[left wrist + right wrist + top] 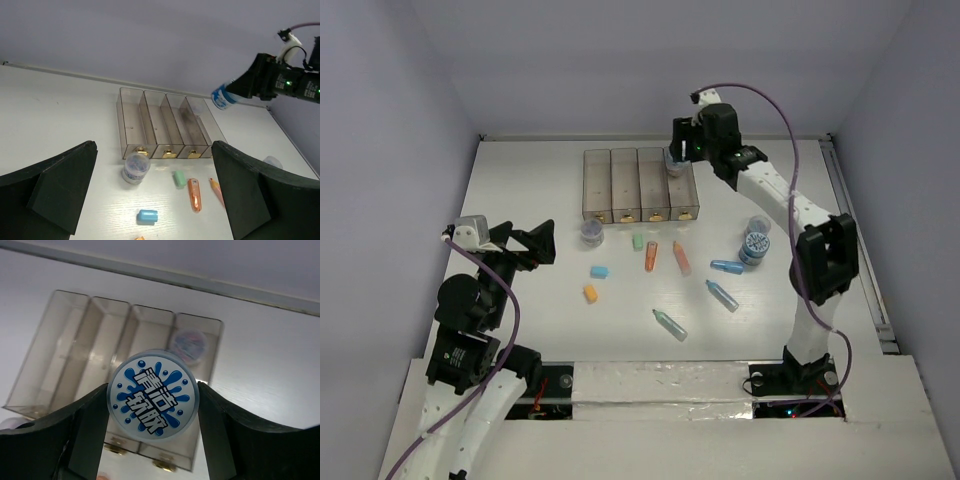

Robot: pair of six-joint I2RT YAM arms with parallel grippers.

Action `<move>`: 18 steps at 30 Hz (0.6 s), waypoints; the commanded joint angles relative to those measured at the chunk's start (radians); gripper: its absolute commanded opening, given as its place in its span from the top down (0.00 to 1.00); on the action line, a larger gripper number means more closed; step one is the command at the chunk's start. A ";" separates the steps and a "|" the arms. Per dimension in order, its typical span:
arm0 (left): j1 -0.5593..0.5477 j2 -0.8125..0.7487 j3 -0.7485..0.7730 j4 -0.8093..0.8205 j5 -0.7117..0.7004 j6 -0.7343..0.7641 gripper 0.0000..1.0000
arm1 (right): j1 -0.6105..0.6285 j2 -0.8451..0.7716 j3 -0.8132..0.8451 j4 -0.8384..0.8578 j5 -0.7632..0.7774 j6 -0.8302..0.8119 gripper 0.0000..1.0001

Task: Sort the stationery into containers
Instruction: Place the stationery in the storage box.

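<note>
1. Broadly, the white table (pixel 520 190) carries everything, and both arms are based at its near edge.
2. The containers (pixel 597 185) are four translucent grey-brown bins joined in one row at the far middle. A round jar (pixel 188 345) lies in the far end of the rightmost bin.
3. The right gripper (pixel 675 162) hangs above the far right part of that row. Its fingers (pixel 85 425) are clenched on the sides of a blue-lidded jar (pixel 153 395), which is held in the air clear of the bins.
4. The left gripper (pixel 155 192) hovers over the near left of the table, jaws spread wide and grasping nothing.
5. A lone jar (pixel 590 233) stands just near of the leftmost bin, and a pair of jars (pixel 754 245) sits close together at the right.
6. On the near side of the bins lie an orange marker (pixel 651 256) and a pink marker (pixel 681 257) side by side. A blue marker (pixel 726 266) and a teal marker (pixel 722 295) lie further right, and a grey-teal marker (pixel 670 324) lies nearest.
7. A green eraser (pixel 638 241), a blue eraser (pixel 600 271) and an orange eraser (pixel 590 293) lie apart, left of the markers.
</note>
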 commanded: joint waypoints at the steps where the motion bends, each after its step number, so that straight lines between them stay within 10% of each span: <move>1: -0.004 -0.001 0.020 0.052 0.011 0.005 0.01 | 0.033 0.108 0.150 0.048 -0.062 -0.012 0.55; 18: -0.004 0.005 0.023 0.052 0.009 0.009 0.01 | 0.086 0.489 0.613 -0.042 -0.043 -0.096 0.54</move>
